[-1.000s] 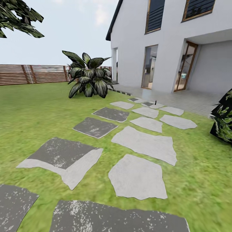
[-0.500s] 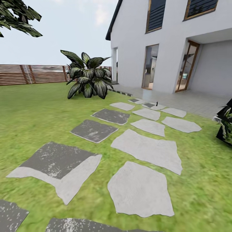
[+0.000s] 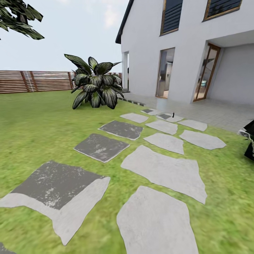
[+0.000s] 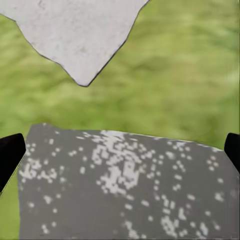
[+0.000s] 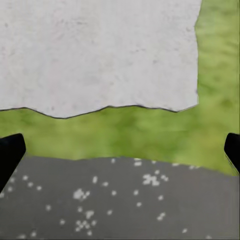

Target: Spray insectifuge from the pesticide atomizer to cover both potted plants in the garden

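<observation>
The two small potted plants in grey pots are out of view. I see the garden lawn [image 3: 38,127] crossed by a path of grey stepping stones [image 3: 164,171]. A tiny dark upright object [image 3: 173,114] stands on a far stone near the house; it is too small to tell what it is. In the left wrist view my left gripper [image 4: 120,155] is open above a speckled dark stone [image 4: 125,185], black fingertips [image 4: 10,155] at the picture's edges. My right gripper [image 5: 120,152] is open too, over grass between a pale stone [image 5: 100,50] and a dark one.
A big broad-leaved striped plant [image 3: 94,85] grows in the grass ahead on the left. A brown slat fence [image 3: 35,81] closes the lawn at the back. The white house [image 3: 183,46] with glass doors and a paved terrace [image 3: 211,113] stands right. A dark plant [image 3: 249,141] pokes in at the right edge.
The whole head view has shifted: the camera has moved forward along the path. Stones sit lower and larger in the picture, and the dark plant at the right has slid nearly out.
</observation>
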Robot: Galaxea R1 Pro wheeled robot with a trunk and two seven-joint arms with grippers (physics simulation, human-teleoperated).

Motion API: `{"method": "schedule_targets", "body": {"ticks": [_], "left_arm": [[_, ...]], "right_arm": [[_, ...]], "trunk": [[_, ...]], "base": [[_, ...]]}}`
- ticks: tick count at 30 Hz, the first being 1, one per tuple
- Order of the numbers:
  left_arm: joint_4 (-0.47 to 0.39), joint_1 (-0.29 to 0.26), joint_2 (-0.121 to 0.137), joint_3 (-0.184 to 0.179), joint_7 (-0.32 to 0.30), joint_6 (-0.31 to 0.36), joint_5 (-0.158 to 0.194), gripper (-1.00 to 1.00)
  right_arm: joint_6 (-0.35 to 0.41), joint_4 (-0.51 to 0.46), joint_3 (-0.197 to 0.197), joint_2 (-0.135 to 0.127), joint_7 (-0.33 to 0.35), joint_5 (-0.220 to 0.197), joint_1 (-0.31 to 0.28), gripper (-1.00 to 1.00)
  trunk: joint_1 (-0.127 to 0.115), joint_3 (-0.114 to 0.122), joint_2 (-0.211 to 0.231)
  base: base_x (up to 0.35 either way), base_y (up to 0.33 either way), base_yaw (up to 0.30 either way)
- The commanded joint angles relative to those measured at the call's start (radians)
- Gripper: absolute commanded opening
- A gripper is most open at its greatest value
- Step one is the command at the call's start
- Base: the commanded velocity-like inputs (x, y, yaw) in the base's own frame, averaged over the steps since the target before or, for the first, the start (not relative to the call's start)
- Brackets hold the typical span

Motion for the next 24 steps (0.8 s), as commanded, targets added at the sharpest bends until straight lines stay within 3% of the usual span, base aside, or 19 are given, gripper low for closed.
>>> {"method": "schedule_targets", "body": {"ticks": [1,24], "left_arm": [[0.001,0.0,0.0,0.002,0.0,-0.003,0.0,1.0],[0.001,0.0,0.0,0.002,0.0,-0.003,0.001,1.0]], "right_arm": [[-0.002,0.0,-0.001,0.0,-0.001,0.0,0.0,1.0],[-0.002,0.0,-0.001,0.0,-0.004,0.0,0.0,1.0]], "trunk": [[0.0,-0.001,0.0],[0.0,-0.001,0.0]], "base": [[0.339,0.0,0.0],[0.339,0.0,0.0]]}}
